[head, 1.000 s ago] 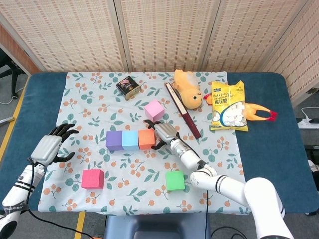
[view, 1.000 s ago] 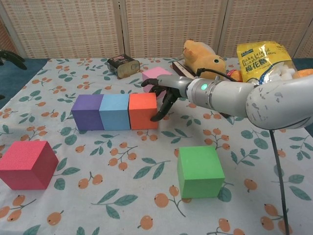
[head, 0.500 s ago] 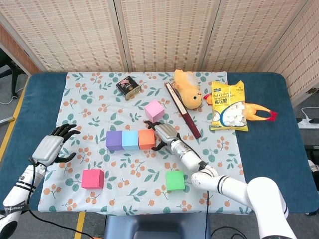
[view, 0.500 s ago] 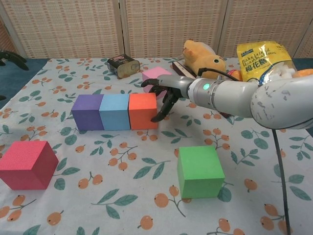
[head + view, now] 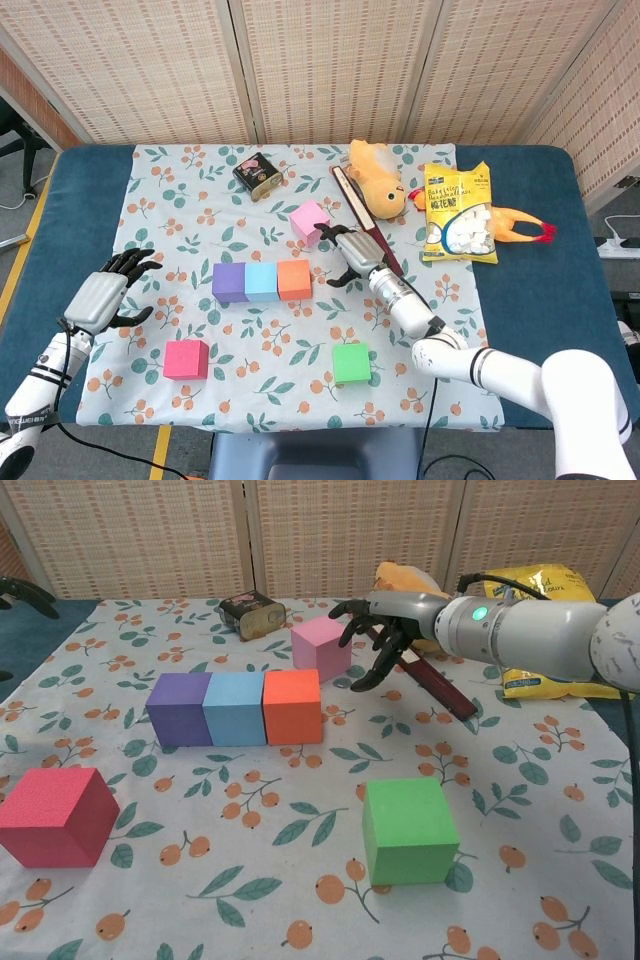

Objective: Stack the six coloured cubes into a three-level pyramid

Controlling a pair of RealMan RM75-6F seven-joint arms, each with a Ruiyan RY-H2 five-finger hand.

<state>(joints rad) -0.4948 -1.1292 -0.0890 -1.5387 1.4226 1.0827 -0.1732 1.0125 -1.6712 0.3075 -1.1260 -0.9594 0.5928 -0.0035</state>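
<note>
Chest view, near to far: red cube (image 5: 55,816) and green cube (image 5: 409,829) loose at front. Purple-blue-orange base row (image 5: 236,708) complete mid-cloth. Right hand (image 5: 380,640) empty, fingers spread, just beside pink cube (image 5: 321,647). Left hand (image 5: 100,297) idle, empty, fingers loosely curled. Cubes look light, foam-like, slightly squashy; best gripped across opposite flat faces.

A purple cube (image 5: 178,709), a light blue cube (image 5: 234,708) and an orange cube (image 5: 293,706) sat touching in a row on the floral cloth (image 5: 250,880). The right hand (image 5: 380,630) hovered just beside the pink cube (image 5: 321,647), fingers spread and empty — over a dark flat stick (image 5: 432,684). Nearer the camera lay a green cube (image 5: 409,829) and, far left, a magenta cube (image 5: 55,816) — well apart. A dark tin (image 5: 251,614) stood behind the row.
</note>
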